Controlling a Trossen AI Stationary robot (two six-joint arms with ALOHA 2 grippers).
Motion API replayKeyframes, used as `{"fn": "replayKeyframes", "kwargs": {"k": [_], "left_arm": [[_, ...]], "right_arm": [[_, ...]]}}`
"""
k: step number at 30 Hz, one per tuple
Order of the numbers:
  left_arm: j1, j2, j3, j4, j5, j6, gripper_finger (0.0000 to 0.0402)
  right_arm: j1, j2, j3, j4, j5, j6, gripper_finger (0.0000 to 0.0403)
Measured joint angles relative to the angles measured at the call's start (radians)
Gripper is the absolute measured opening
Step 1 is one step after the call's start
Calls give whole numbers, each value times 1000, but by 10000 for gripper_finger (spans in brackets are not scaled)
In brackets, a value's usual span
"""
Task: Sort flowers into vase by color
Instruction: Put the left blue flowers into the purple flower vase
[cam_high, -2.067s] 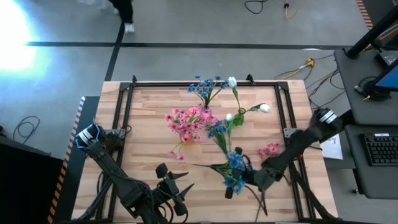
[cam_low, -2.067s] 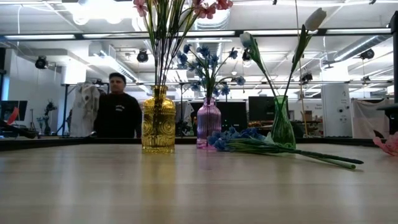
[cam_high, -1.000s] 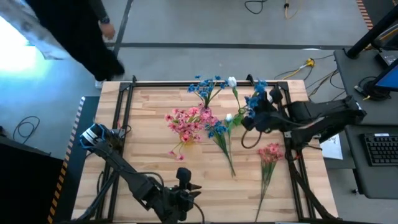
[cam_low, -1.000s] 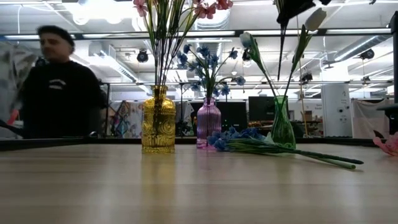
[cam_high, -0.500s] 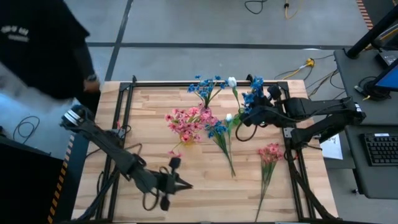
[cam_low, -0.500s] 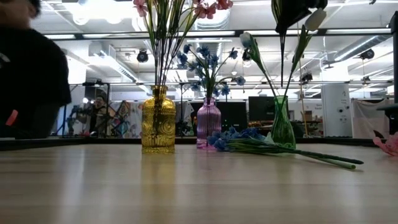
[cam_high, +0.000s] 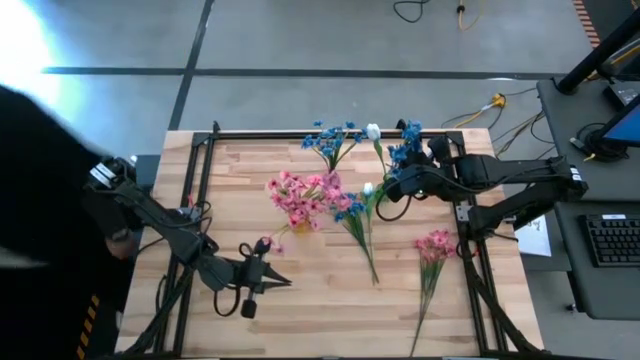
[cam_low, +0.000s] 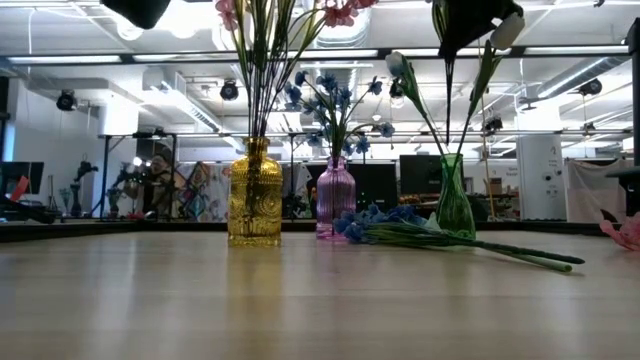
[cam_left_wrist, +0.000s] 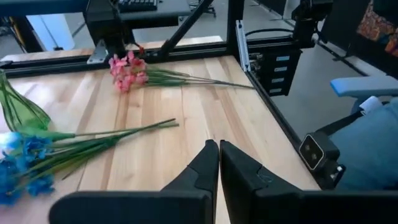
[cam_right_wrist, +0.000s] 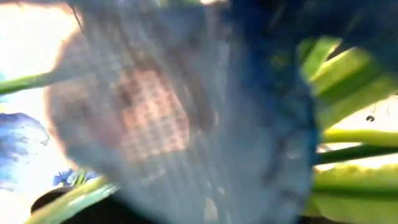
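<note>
Three vases stand at the far side: a yellow one (cam_low: 254, 195) with pink flowers (cam_high: 300, 195), a purple one (cam_low: 335, 200) with blue flowers (cam_high: 332, 138), and a green one (cam_low: 455, 200) with white buds (cam_high: 372, 131). My right gripper (cam_high: 398, 178) is over the green vase, shut on a blue flower spray (cam_high: 408, 145). One blue spray (cam_high: 355, 225) and one pink spray (cam_high: 432, 248) lie flat on the table. My left gripper (cam_high: 280, 282) hovers shut above the table's near left part, with nothing between its fingers (cam_left_wrist: 217, 155). My right gripper (cam_low: 470, 25) holds the blue spray by its stem just under the blossoms; the gripper's body hides the place of contact. The stem (cam_low: 450, 100) hangs straight down below it, toward the green vase's mouth. Whether its lower end is inside the vase, I cannot tell.
A black frame (cam_high: 205, 150) borders the wooden table. A small pink blossom (cam_high: 265, 243) shows close to my left gripper. A dark-clothed person (cam_high: 40, 200) is at the table's left edge. Bare wood lies along the near edge (cam_high: 330, 320).
My left arm has swung from the near edge toward the table's left and far side, and its gripper has turned. My right gripper has moved well toward the table's far side with the blue spray. A person has walked along the table's left side.
</note>
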Motion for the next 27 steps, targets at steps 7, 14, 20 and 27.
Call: {"fn": "replayKeyframes", "kwargs": {"k": [7,14,20,27], "left_arm": [[0,8,0,-16,0,-13,0],[-1,9,65,-111,-1,-36,0],[-1,9,90,-217,-2,-31,0],[-1,7,110,-226,-5,-116,0]], "right_arm": [[0,0,-1,-14,-22,49,28],[0,0,-1,-14,-14,34,28],[0,0,66,-13,-29,12,28],[7,-1,169,20,-250,-72,28]]}}
